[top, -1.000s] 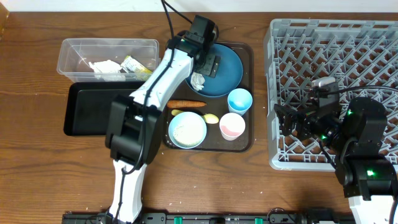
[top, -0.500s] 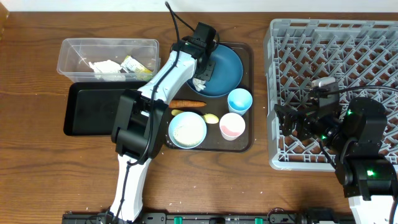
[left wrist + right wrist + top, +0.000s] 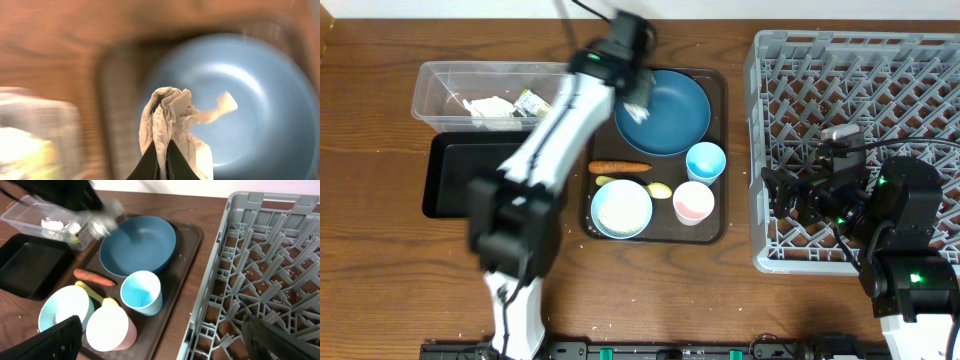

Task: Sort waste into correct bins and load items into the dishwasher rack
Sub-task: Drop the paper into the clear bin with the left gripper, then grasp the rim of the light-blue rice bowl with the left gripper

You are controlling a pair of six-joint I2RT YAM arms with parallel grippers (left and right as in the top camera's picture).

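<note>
My left gripper (image 3: 638, 95) is shut on a wad of crumpled white paper (image 3: 172, 120), held up over the left rim of the dark blue plate (image 3: 670, 115). The arm is blurred in the overhead view. The thin orange carrot (image 3: 618, 167), the white bowl (image 3: 621, 209), the light blue cup (image 3: 705, 161) and the pink cup (image 3: 693, 203) sit below the plate. At the left stand the clear tub (image 3: 440, 80), holding paper and a yellow-green packet (image 3: 532, 103), and the black tray (image 3: 470, 175). My right gripper (image 3: 790, 195) is open over the grey rack's (image 3: 860, 90) left edge.
The dishes and carrot rest on a dark brown serving tray (image 3: 718, 90) between the bins and the rack. A pale yellow piece (image 3: 660, 190) lies beside the bowl. Bare wooden table (image 3: 380, 260) runs along the front and the left.
The left gripper closed on the paper in the plate and lifted it up and to the left. The plate now lies bare. The right arm has not moved.
</note>
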